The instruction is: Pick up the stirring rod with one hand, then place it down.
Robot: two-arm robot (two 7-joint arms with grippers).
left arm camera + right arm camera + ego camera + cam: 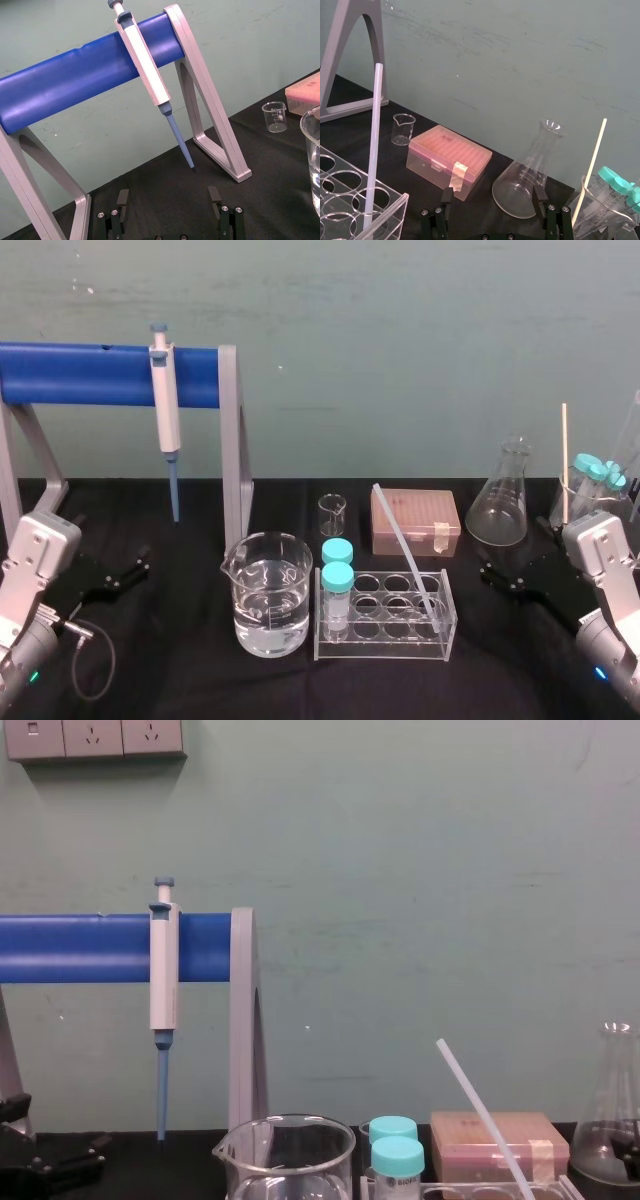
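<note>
Black, spread and empty, the right tool [497, 575] sits low at the right of the counter [200, 680]. Just to its left the stirring rod [405, 545] leans in the clear rack [380, 652], foot near-right, top tilting far-left. The left tool [125, 575], also spread, is well farther off, so the right arm looks better placed.

You had the rod [405, 545], thin, straight, whitish and translucent, leaning at a tilt with its lower end in a rack [385, 632] hole. It stood untouched, to the left of the right gripper [493, 192] and its spread fingers [446, 196]. The left gripper [168, 192], fingers [121, 197] also spread, sat farther off.
</note>
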